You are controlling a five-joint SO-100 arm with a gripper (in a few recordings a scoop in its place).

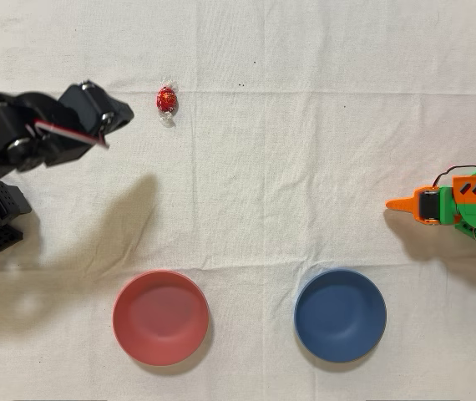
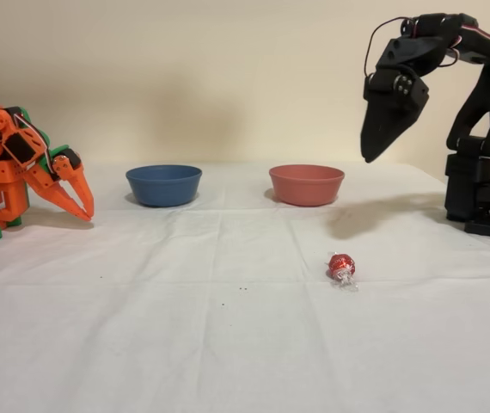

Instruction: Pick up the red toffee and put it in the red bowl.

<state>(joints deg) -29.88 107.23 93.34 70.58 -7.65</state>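
overhead view:
black arm (image 1: 29, 134): comes in from left edge, upper-left part of the picture, reaching right
claw (image 1: 121, 113): tip points right, toward the candy, not touching it; whether fingers are parted or together can't be told from this angle
red toffee (image 1: 166, 101): lies on the worktop just right of claw tip, upper middle-left; shiny red foil, clear twisted end at bottom
red bowl (image 1: 160, 317): bottom, left of centre, well apart from the toffee; plain inside, upright
blue bowl (image 1: 340, 315): bottom, right of centre, beside red bowl, not touching it
orange arm (image 1: 455, 205): idle, right edge, pointed tip facing left
worktop (image 1: 305, 167): covered in white creased cloth; arm's shadow falls between claw and red bowl

fixed view:
black arm (image 2: 477, 129): right side, base standing on the worktop, arched over to the left
claw (image 2: 370, 155): hangs in the air pointing down, fingers together at the tip, clenched on nothing, well above the cloth
red toffee (image 2: 341, 267): on the cloth, front, right of centre, below and slightly left of claw tip, free of the claw
red bowl (image 2: 306, 185): behind the toffee, middle-right, upright
blue bowl (image 2: 163, 185): left of red bowl, same row, gap between them
orange arm (image 2: 21, 168): left edge, fingers pointing down near the cloth
worktop (image 2: 185, 327): white cloth, plain wall behind
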